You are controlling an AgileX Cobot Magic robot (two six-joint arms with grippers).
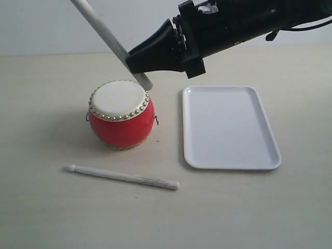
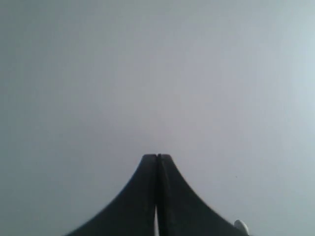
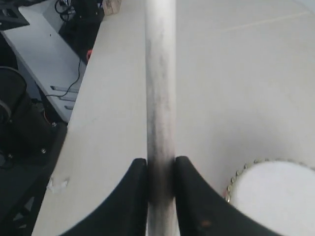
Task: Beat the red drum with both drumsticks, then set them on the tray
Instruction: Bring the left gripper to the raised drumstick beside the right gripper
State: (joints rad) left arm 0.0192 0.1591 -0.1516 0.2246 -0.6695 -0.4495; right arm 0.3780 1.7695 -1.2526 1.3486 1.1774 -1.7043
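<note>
The red drum with its cream skin stands on the table left of the white tray. My right gripper reaches across from the right and is shut on one drumstick, which slants up to the left; the stick's lower end sits at the drum's far right rim. In the right wrist view the drumstick runs between the black fingers, with the drum beside it. The other drumstick lies flat in front of the drum. My left gripper is shut on nothing and faces a blank grey surface.
Beyond the table's edge, the right wrist view shows a floor with cables and dark equipment. The left arm does not show in the exterior view.
</note>
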